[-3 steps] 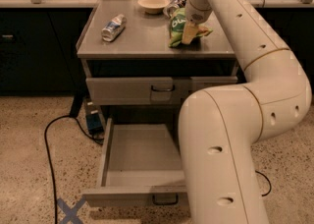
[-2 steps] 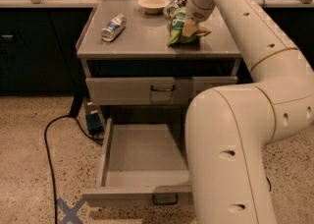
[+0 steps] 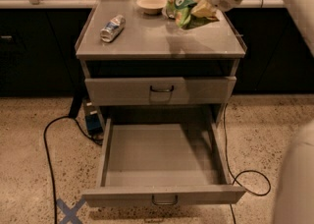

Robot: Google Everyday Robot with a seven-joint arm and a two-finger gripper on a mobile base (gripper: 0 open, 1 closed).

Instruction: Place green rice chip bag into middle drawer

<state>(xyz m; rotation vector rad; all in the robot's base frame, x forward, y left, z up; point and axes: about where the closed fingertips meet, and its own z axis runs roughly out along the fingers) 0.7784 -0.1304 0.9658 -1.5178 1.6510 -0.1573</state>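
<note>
The green rice chip bag point(image 3: 181, 9) hangs tilted above the back right of the cabinet top, its shadow on the surface below it. My gripper point(image 3: 204, 8) reaches in from the top right and is shut on the bag's right side. The middle drawer point(image 3: 164, 195) is pulled wide open below, low in the view, and its flat grey tray holds nothing. It lies well in front of and beneath the bag.
A silver-blue can point(image 3: 112, 27) lies on the left of the cabinet top point(image 3: 157, 46). A white bowl point(image 3: 151, 3) sits at the back. A closed drawer front point(image 3: 162, 90) sits above the open one. Cables point(image 3: 49, 139) trail on the floor on both sides.
The bag has risen off the cabinet top in my gripper. The bulk of my arm has swung out of the right foreground, uncovering the open drawer.
</note>
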